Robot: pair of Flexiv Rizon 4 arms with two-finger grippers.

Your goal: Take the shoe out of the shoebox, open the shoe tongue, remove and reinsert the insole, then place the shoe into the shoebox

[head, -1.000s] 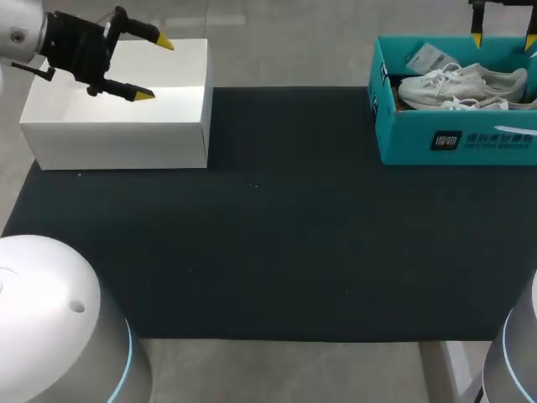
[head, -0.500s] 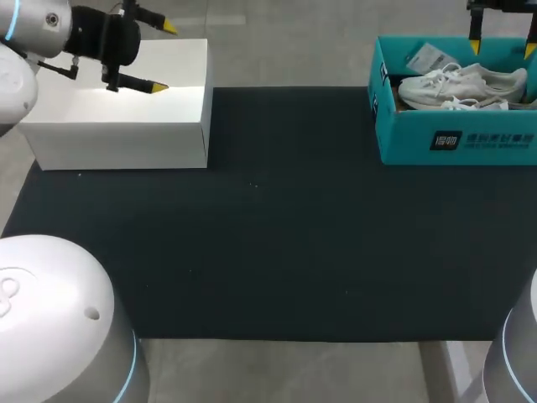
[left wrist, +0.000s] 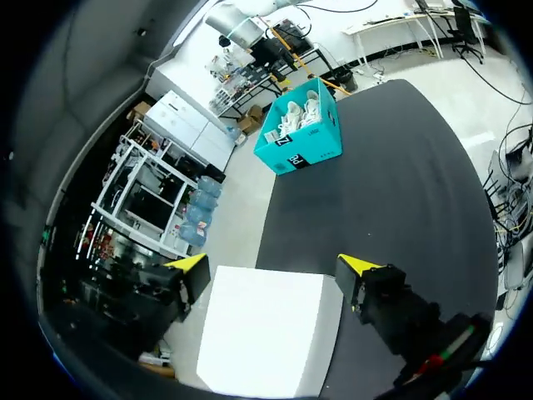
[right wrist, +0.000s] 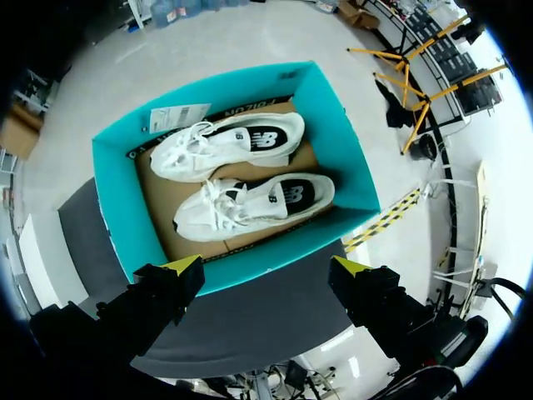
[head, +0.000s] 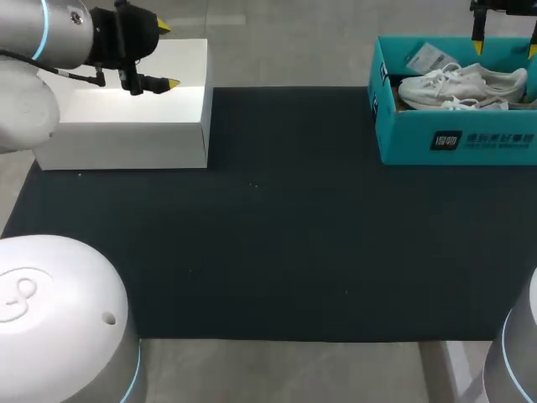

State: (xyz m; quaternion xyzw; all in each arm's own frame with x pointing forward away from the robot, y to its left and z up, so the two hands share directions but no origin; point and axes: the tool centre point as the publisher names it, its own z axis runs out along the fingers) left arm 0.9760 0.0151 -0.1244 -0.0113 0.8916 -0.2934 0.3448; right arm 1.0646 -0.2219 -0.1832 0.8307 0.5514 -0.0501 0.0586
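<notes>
Black table mat [head: 277,218]: wide dark sheet over the tabletop; our landmark for every place below.
Plain white rectangular box [head: 117,105]: at the mat's far-left corner, lid side up.
Teal cardboard shoebox [head: 457,134]: at the mat's far-right corner, open on top, brown card liner inside.
Pair of white lace-up sneakers [right wrist: 241,179]: both lie side by side inside the teal shoebox, soles down, dark insoles showing at the openings; neither rests on the mat.
Small white paper tag [right wrist: 179,117]: against the inside of the shoebox's far wall, toward its left end.
Our left gripper [head: 166,55]: hangs over the white box, fingers wide apart, holding nothing.
Our right gripper [right wrist: 266,271]: hangs above the shoebox's mat-side wall, fingers spread wide, holding nothing, sneakers ahead of it.
Step in hand: we judge this fits either the approach to lift a shoe out or the moment just after a shoe went back in; the pictures do not settle which.
Next move: we name none, since each reading asks for a different one.
</notes>
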